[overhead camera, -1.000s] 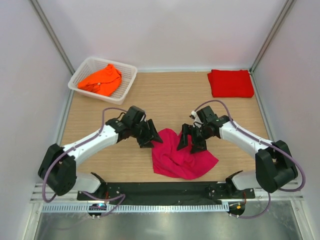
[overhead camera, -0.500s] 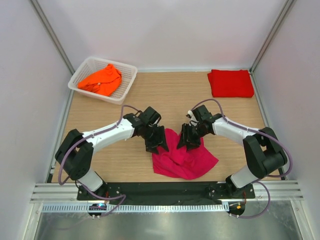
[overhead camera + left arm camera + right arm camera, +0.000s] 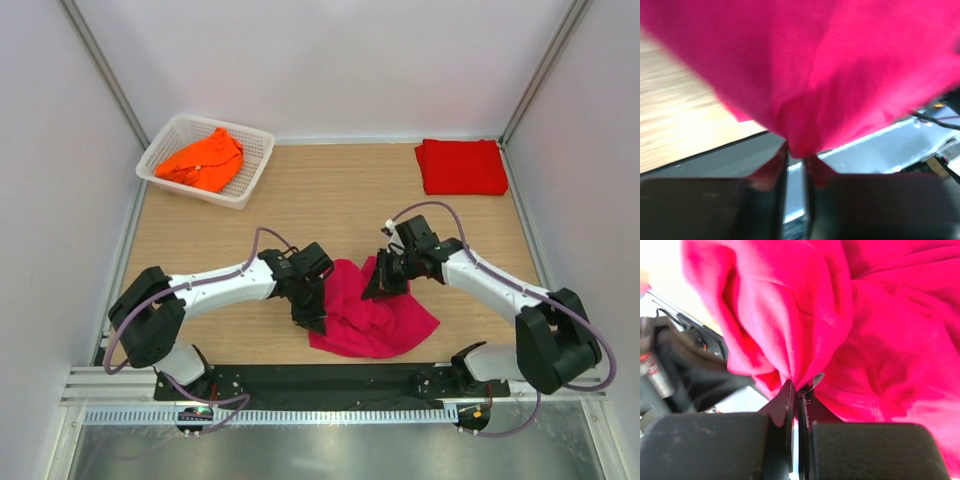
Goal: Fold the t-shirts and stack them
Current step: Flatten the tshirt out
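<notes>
Lying crumpled near the front middle of the wooden surface (image 3: 330,195), a magenta-pink soft cloth t-shirt (image 3: 375,320) sits between two tools. The left tool (image 3: 312,316) is pressed together on the shirt's left edge, pinching a fold. The right tool (image 3: 380,288) pinches a bunched fold at its far edge. From both grips the cloth spreads right and toward the near side, so drawing the tools apart would likely open it.

Counted: three shirts, two tools, one basket. A folded red t-shirt (image 3: 462,166) rests at the far right corner. A bright orange t-shirt (image 3: 203,160) lies inside a white plastic lattice basket (image 3: 255,165) at the far left.
</notes>
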